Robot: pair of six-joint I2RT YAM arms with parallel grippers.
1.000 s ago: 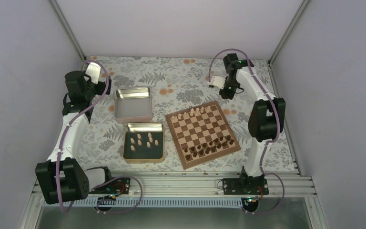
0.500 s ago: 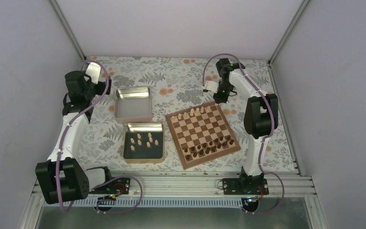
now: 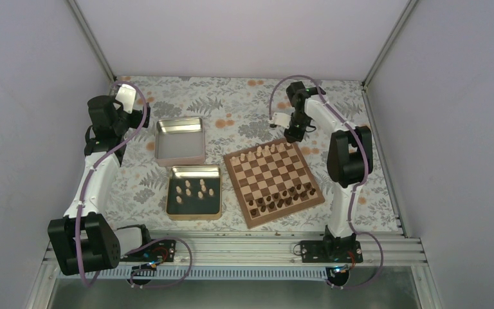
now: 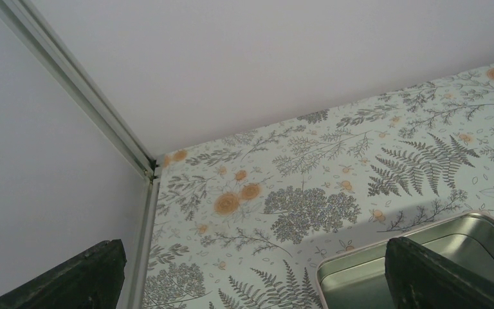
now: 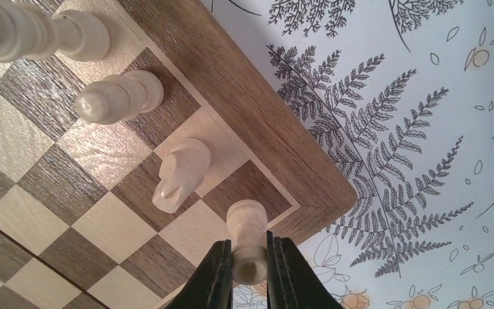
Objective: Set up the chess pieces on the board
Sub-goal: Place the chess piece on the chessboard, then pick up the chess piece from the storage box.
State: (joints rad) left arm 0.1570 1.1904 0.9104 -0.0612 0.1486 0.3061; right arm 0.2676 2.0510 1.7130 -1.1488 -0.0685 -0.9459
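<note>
The board lies tilted right of centre, with dark brown chessmen along its near edge and several pale chess pieces along its far edge. More pale pieces lie in the dark-lined tin. My right gripper hangs over the board's far right corner. In the right wrist view it is shut on a pale rook, just above the corner square, beside a pale knight. My left gripper is open and empty at the back left.
An empty metal tin sits behind the dark-lined tin; its corner shows in the left wrist view. White walls and metal corner posts close in the table. The board's wooden border meets the fern-patterned cloth.
My right gripper has moved left and towards me, from behind the board to over its far right corner, with the rook in it. The left arm has not moved.
</note>
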